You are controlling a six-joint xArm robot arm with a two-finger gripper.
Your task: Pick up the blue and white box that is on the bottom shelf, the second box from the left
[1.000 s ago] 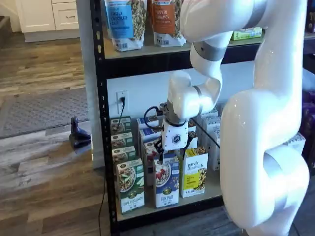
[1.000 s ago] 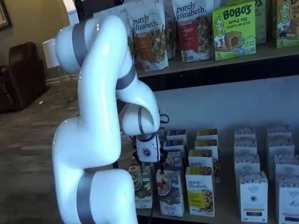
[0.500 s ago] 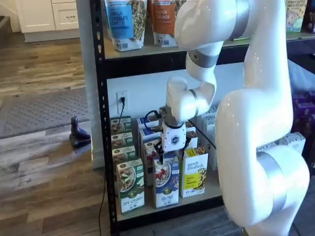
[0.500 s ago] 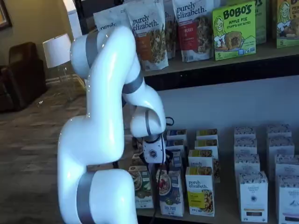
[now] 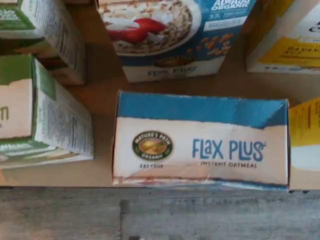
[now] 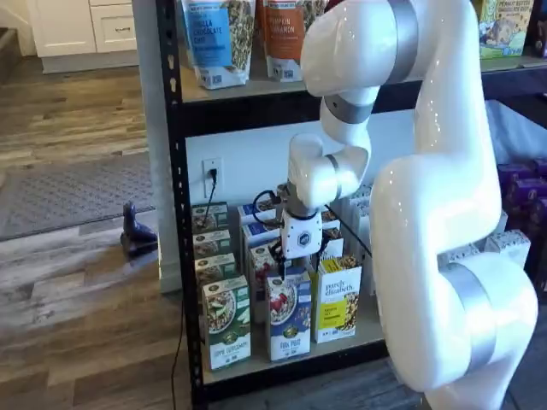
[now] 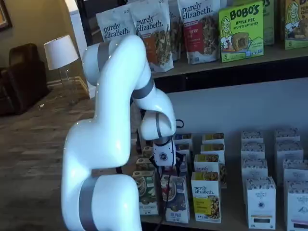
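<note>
Twice found the gripper (image 6: 286, 266), once in each shelf view, hanging just above the blue and white box (image 6: 289, 316) at the front edge of the bottom shelf (image 6: 372, 329). Could make out only dark fingers under the white body, no clear gap; took the jaws as spread to their widest, with nothing held. Saw no fingers at all in the wrist view. Read there instead the box's top flap (image 5: 200, 145), "Flax Plus Instant Oatmeal", with a second blue box (image 5: 170, 35) standing behind it, bowl and red berries on its face. Placed the target between the green-and-white box (image 6: 226, 320) and the yellow box (image 6: 338, 299), close to each but with a strip of tan board (image 5: 105, 100) only on the green box's side in the wrist view. Noted rows of white boxes (image 7: 261, 199) further along the board in a shelf view only.

Noted grey-brown plank flooring (image 6: 77, 325) before the rack, a grey rug (image 6: 77, 192), a wall outlet (image 6: 212, 169) with a plug in it, and white cabinets (image 6: 81, 26). Caught a white lamp (image 7: 60, 50) and a dark armchair (image 7: 21, 77) in a shelf view, plus a green Bobo's box (image 7: 241, 31) on the higher board.
</note>
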